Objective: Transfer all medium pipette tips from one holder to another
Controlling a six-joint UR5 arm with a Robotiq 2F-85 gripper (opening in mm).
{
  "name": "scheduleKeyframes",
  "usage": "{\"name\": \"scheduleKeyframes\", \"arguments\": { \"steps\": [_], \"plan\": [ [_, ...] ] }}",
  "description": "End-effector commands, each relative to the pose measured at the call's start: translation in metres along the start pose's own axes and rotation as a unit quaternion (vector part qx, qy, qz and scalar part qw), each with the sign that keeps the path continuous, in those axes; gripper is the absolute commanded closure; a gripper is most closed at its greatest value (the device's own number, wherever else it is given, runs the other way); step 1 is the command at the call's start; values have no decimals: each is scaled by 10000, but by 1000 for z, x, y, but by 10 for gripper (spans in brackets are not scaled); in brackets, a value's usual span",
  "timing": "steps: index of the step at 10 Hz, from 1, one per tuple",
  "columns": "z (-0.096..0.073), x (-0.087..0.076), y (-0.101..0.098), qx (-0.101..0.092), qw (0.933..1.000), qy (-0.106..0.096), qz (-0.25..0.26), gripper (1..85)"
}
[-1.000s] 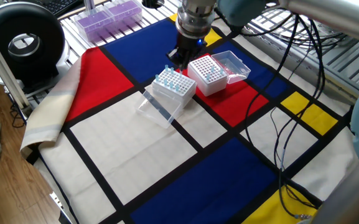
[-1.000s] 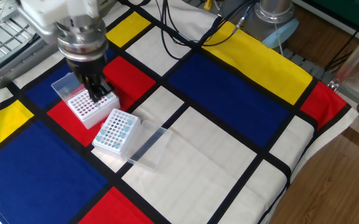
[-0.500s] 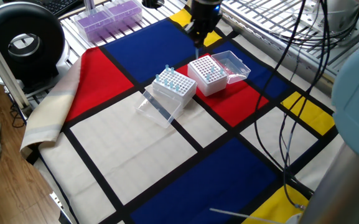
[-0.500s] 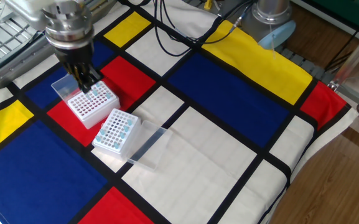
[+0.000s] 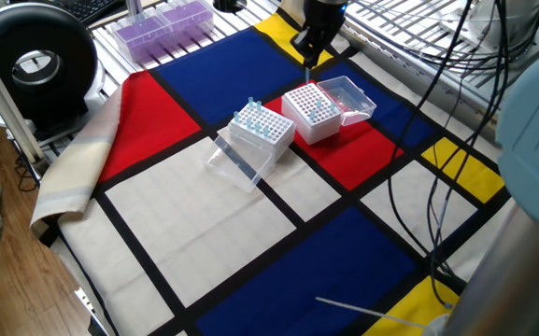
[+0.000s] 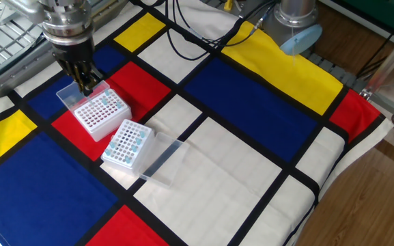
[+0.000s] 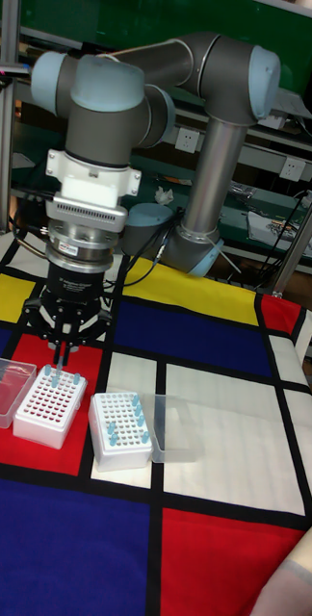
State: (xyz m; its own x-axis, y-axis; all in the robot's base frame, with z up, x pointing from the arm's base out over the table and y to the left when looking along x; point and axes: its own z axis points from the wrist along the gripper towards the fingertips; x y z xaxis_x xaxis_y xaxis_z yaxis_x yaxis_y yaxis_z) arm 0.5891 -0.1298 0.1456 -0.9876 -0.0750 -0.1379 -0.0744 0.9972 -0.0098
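Gripper [image 7: 60, 358] is hanging just above the far-left rack [image 7: 49, 406], fingers pinched nearly together. A thin pale sliver is showing below the fingertips in one fixed view, probably a tip, but too small to confirm, so I can't tell whether I'm holding one.

Medium pipette tips [image 7: 130, 422]: most are sitting in the second rack [image 5: 261, 130], centre-left of the tall fixed view, blue tops along its right edge and at its front left. A few blue tops [image 7: 59, 378] are also sitting in the left rack's back rows, right under the gripper.

Both racks are resting side by side on the checked cloth [image 6: 251, 164] covering the desk, each with its clear lid [image 6: 70, 93] folded open beside it.

Risks from here:
- Holes are tightly spaced; slight lateral offset on descent is likely jamming a tip on the grid or bumping a neighbour.
- Racks are sitting loose on cloth, so a side push could slide one.
- Open lid near the gripper could snag a finger.
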Motion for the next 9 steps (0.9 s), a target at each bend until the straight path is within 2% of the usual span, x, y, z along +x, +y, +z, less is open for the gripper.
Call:
{"name": "scheduleKeyframes", "arguments": {
  "steps": [1,5,9],
  "plan": [
    [5,4,-10,-97,9998,-138,-102,847],
    [14,15,-22,-101,9995,-261,-114,847],
    [25,24,-23,-81,9993,-359,-1,847]
  ]
}}
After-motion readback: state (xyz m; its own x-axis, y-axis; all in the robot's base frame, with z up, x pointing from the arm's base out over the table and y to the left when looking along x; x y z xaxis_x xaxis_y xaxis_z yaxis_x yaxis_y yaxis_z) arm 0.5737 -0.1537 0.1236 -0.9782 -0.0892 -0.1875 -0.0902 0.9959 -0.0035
